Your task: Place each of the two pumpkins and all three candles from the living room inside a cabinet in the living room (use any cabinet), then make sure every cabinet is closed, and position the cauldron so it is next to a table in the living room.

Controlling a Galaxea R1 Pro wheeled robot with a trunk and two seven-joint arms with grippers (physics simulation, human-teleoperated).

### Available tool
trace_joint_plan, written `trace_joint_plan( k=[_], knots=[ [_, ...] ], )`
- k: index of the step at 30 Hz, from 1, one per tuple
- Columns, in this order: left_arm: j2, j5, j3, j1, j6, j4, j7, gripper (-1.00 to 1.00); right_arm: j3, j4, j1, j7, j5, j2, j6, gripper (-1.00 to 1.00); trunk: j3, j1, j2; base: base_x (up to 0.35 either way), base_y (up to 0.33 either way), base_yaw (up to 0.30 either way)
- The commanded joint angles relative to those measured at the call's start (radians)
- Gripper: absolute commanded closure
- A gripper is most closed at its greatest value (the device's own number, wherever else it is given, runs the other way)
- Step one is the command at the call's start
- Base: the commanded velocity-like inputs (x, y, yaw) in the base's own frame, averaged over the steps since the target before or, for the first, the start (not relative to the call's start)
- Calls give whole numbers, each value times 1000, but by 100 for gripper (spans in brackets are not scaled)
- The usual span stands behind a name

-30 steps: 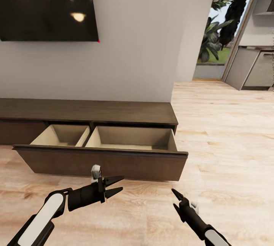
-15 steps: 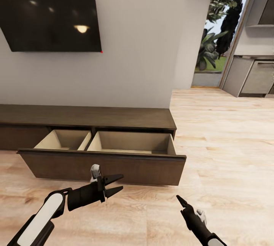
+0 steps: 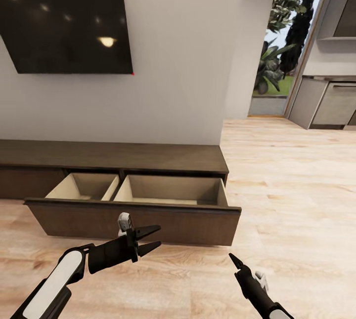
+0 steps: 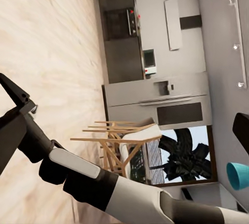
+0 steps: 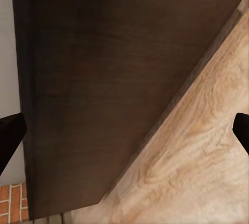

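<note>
Just past both empty, open jaws, left jaws [image 3: 152, 240] and right jaws [image 3: 231, 259], the cabinet [image 3: 148, 180] has its drawer out with nothing inside, so fetching pumpkins seems next.

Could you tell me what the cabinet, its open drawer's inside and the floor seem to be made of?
The cabinet looks like dark-brown wood with a matt finish; faint grain shows on its front in the right wrist view. The open drawer's inside looks like pale, plain wood or board, with no visible grain. The floor looks like light wooden planks, with streaky grain and a slight sheen.
</note>
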Motion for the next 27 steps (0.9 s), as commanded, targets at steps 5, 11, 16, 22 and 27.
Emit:
trace_joint_plan(
  k=[5, 11, 16, 22, 27],
  knots=[
    [0, -8, -3, -1, -1, 0, -8, -100, 5, 1, -1, 0, -11, -1, 6, -100, 15, -20, 35, -136, 0, 0],
    [-1, -12, -4, -1, -1, 0, -3, -100, 5, 1, 0, -1, -11, -1, 8, -100, 34, -43, 77, -261, 0, 0],
    [-2, -9, -4, -1, -1, 0, 32, -100, 4, 1, 0, -7, -11, -1, 7, -100, 51, -62, 112, -314, 0, 68],
    [-2, -12, -5, -1, -1, -2, 57, -100, 4, 1, 0, -8, -12, -1, 7, -100, 58, -62, 112, -319, 0, 170],
    [-2, -16, -3, -2, -2, -1, 61, -100, 4, 1, -1, -8, -12, -1, 7, -100, 63, -62, 112, -299, -55, 187]
  ],
)
